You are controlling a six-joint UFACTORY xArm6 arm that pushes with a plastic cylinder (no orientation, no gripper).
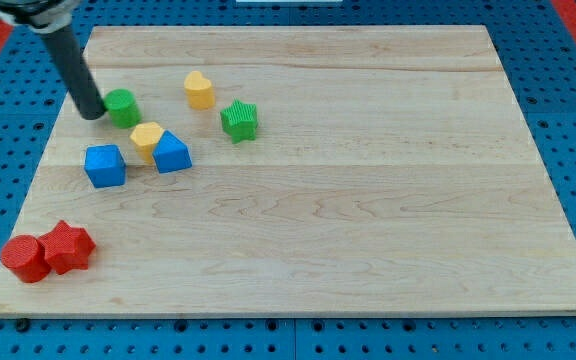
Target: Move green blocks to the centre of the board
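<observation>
A green cylinder [122,107] stands at the board's upper left. A green star [239,120] lies to its right, above the board's middle-left. My tip [91,112] rests on the board just left of the green cylinder, touching or nearly touching it. The dark rod slants up to the view's top left.
A yellow block [199,89] lies between the two green blocks, slightly higher. A yellow block [148,137] touches a blue block [172,153]; a blue cube [105,165] lies left of them. A red cylinder [25,258] and a red star [67,246] sit at the wooden board's [368,230] lower left corner.
</observation>
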